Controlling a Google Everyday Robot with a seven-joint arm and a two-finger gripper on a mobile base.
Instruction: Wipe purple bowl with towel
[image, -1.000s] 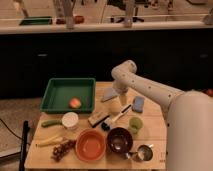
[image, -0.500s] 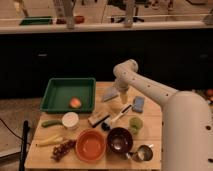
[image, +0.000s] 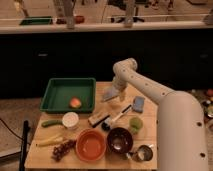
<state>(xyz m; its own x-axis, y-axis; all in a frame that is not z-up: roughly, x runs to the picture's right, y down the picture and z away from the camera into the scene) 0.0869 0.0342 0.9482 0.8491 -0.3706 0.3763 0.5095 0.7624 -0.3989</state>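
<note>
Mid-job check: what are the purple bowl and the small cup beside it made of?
Purple bowl: glossy, likely glazed ceramic or plastic, from its highlights. Small cup: silvery sheen, apparently metal. The claw is behind them, beside the green tray.

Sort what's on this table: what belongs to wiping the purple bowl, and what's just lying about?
Job: purple bowl, towel, claw just beside the towel.
Lying about: orange bowl, metal cup, blue sponge, brush, green tray, banana, grapes.
</note>
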